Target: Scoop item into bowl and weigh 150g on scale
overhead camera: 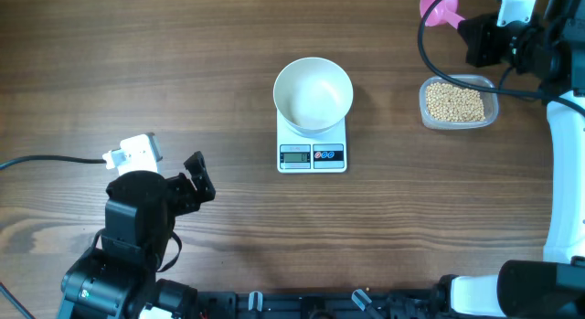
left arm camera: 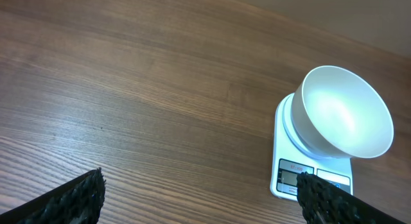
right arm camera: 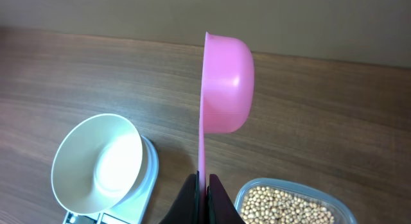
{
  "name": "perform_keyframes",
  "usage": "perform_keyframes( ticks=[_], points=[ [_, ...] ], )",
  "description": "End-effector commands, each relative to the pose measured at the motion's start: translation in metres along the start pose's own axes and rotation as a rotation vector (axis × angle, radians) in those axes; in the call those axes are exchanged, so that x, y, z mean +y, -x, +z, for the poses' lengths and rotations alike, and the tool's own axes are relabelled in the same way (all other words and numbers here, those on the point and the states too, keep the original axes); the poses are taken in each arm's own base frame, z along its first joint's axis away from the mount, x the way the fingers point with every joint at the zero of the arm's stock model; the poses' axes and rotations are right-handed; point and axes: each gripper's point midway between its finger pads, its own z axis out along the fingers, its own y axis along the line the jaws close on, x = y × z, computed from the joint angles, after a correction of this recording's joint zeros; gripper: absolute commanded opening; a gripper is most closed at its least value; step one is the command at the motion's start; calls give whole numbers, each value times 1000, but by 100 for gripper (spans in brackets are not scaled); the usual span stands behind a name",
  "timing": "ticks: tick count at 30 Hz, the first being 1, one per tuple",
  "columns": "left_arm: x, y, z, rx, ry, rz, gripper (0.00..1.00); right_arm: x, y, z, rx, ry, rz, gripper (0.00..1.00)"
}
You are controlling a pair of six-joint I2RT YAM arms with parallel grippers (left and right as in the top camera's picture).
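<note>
Beige beans (overhead camera: 455, 102): overhead, right wrist only

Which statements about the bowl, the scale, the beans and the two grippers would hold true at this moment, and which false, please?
1. The bowl sits on the scale. True.
2. The bowl holds beans. False: it is empty; the beans lie in the clear tub.
3. The right gripper is shut on the pink scoop. True.
4. The left gripper is shut on the scale. False: it is open, holds nothing and is apart from the scale.
</note>
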Motion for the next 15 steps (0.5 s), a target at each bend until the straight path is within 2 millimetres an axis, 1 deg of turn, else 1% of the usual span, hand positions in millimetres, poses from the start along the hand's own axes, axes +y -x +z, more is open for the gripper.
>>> perform_keyframes(
  ticks=[1,4,7,8,9,11,13,14,15],
  points=[
    [3,1,1,-7,17,1,100,0,-1,6,4,16,-48,4],
    [3,1,1,-7,17,1,100,-4,5,12,-16,12,-64,4],
    [8,-1,1,0,38,7,100,-6,22,12,-83,3,-82,4],
    [12,-6,0,18,60,18,100,-6,25,12,-96,7,-88,4],
    [12,-4,0,8,62,15,100,-6,26,12,-98,7,-82,4],
    [2,13,0,-57,17,-10,100,-6,25,12,-95,14,60,4],
    [-14,20,0,-78,-63,-23,100,-5,21,12,-79,19,149,4],
    [-24,27,-1,-97,-115,-30,100,-4,18,12,-68,22,183,4],
    [-39,27,-3,-93,-193,21,100,-4,16,12,-59,23,191,4]
  ],
)
